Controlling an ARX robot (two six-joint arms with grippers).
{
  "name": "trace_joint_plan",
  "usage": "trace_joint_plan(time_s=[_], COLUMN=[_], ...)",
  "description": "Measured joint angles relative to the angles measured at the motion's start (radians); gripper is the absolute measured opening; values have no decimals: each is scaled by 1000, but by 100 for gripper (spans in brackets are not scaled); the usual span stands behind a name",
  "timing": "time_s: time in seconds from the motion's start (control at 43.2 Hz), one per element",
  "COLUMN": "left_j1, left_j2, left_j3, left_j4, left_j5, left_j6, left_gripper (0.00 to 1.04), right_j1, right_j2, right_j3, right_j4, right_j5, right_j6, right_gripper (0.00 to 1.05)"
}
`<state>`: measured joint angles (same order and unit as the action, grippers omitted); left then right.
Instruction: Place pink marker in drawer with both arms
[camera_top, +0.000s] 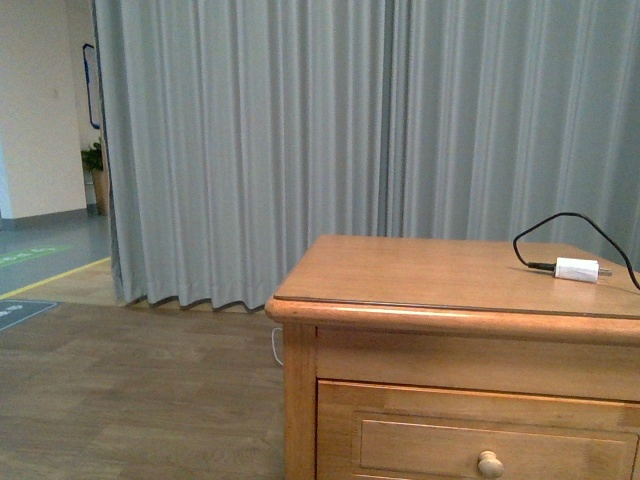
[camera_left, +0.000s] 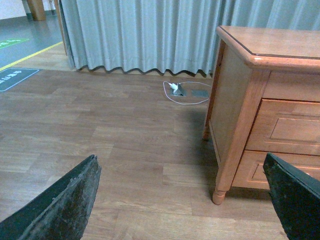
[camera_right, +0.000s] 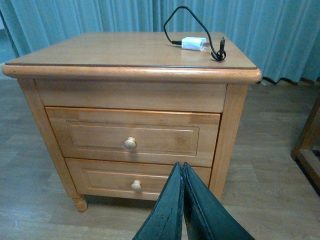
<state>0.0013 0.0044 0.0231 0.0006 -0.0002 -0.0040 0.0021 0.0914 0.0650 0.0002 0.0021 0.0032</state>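
The wooden cabinet (camera_right: 130, 55) stands on the floor with two closed drawers. The upper drawer (camera_right: 132, 136) has a recessed panel and a round knob (camera_right: 130, 143); its top part also shows in the front view (camera_top: 470, 430). The pink marker is not in view in any frame. My right gripper (camera_right: 181, 170) is shut and empty, low in front of the cabinet, pointing at the lower drawer (camera_right: 135, 180). My left gripper (camera_left: 182, 172) is open and empty, over the floor to the left of the cabinet (camera_left: 260, 100). Neither arm shows in the front view.
A small white plug (camera_top: 577, 268) with a black cable lies on the cabinet top, also in the right wrist view (camera_right: 194, 43). Grey curtains (camera_top: 300, 130) hang behind. A white cord and a floor socket (camera_left: 186, 92) lie by the curtain. Dark furniture (camera_right: 307, 145) stands right of the cabinet.
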Motion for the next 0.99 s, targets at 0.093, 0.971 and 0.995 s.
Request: trace_joint_plan(time_s=[0.093,0.971,0.995], left_j1=[0,0,0], left_j2=[0,0,0], left_j3=[0,0,0], left_j4=[0,0,0], left_j5=[1,0,0], left_j6=[0,0,0], left_gripper=[99,99,99], right_j1=[0,0,0], right_j2=[-34,-87,-87], right_j3=[-3,-59,-59], right_j4=[-5,-3,-3], right_j5=[0,0,0], right_j6=[0,-1,-1], right_gripper=[1,31,34])
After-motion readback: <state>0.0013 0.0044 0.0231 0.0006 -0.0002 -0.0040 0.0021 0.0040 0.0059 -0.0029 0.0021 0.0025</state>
